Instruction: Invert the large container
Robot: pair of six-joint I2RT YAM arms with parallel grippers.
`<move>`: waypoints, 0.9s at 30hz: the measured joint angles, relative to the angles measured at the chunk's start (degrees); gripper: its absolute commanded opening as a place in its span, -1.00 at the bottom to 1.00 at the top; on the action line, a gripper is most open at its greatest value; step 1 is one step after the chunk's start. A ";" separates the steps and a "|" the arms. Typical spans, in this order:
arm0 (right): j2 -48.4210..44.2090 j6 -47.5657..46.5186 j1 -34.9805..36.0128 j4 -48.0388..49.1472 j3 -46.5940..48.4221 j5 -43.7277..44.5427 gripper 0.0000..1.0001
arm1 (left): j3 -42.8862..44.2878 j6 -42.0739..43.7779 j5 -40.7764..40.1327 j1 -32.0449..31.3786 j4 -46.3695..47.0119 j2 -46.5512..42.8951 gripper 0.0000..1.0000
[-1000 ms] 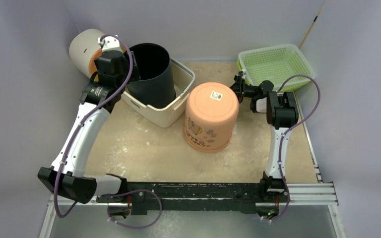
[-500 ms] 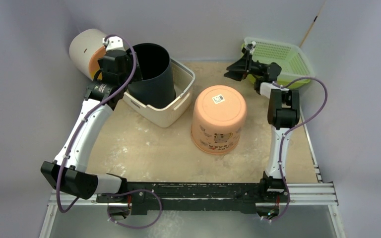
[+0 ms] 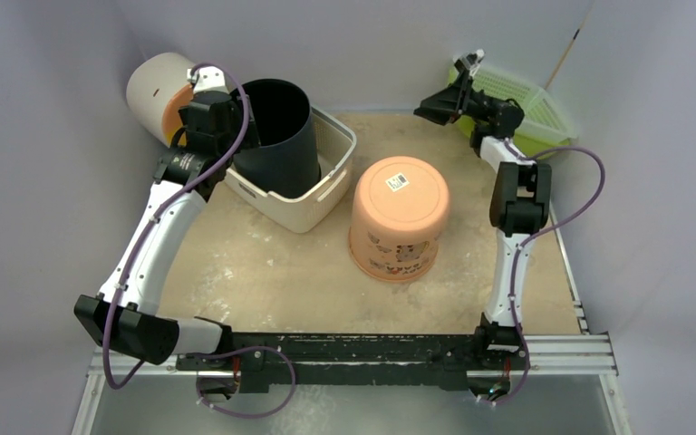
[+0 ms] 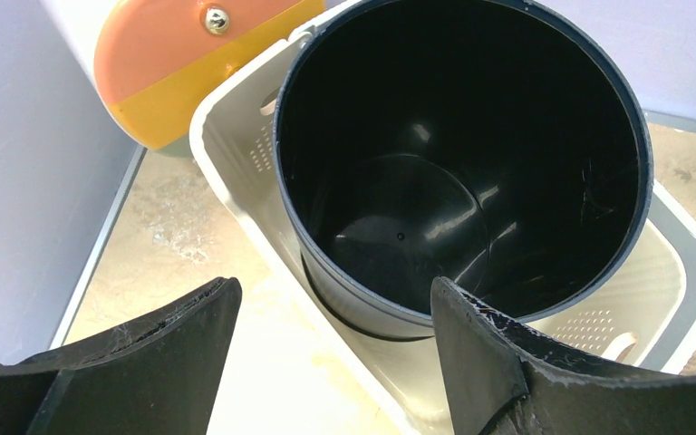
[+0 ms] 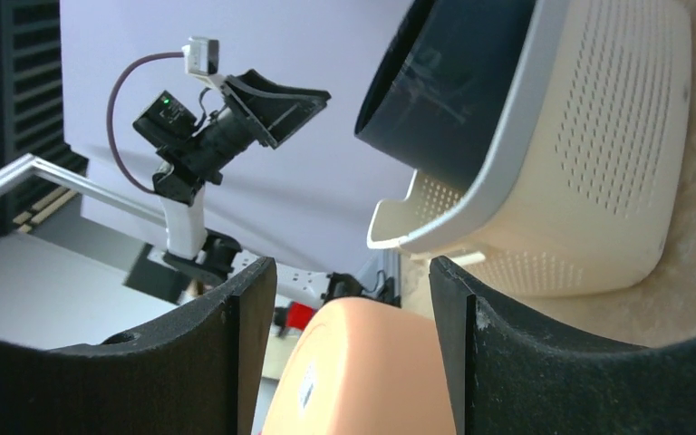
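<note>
The large container [image 3: 399, 217] is an orange bucket. It stands mouth down on the table's middle, its labelled base facing up. My right gripper [image 3: 433, 107] hangs open in the air behind and to the right of it, apart from it. In the right wrist view the bucket [image 5: 372, 372] shows beyond the gripper [image 5: 352, 267], between its fingers without touching them. My left gripper [image 3: 210, 116] is open at the back left, beside the black bin [image 3: 276, 136]. The left wrist view shows its gripper [image 4: 335, 294] empty above the basket's near wall.
The black bin [image 4: 453, 163] stands inside a white perforated basket [image 3: 326, 195] at the back left. A white and orange cylinder [image 3: 154, 86] lies in the back left corner. Behind my right gripper, a green mesh basket [image 3: 526, 100] sits at the back right.
My right gripper has moved away from the orange bucket and risen back toward the green basket, opening a little. The bucket has settled flat on its rim, slightly to the right. The left arm barely moved.
</note>
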 measured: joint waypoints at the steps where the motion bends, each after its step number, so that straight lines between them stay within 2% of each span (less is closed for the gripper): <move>1: -0.02 0.02 0.31 0.09 -1.84 -0.02 0.32 | 0.00 0.00 0.02 0.00 0.00 -0.02 0.54; 5: 0.02 0.09 2.67 -0.74 -10.10 -0.74 0.32 | 0.00 -0.02 0.11 0.00 0.02 -0.07 0.54; 8: 0.04 0.26 5.18 -1.70 -12.79 -1.75 0.33 | 0.00 -0.04 0.15 0.00 0.02 -0.09 0.54; 13: 0.00 0.22 9.05 -1.70 -13.05 -1.97 0.33 | 0.00 -0.07 0.17 0.00 0.02 -0.50 0.54; 20: -0.74 0.22 9.40 -1.77 -13.11 -1.81 0.35 | 0.00 -0.22 0.22 0.00 0.02 -1.16 0.54; 27: -7.56 0.17 9.38 -1.90 -12.31 -1.66 0.37 | 0.00 -0.24 0.57 0.00 0.02 -1.25 0.54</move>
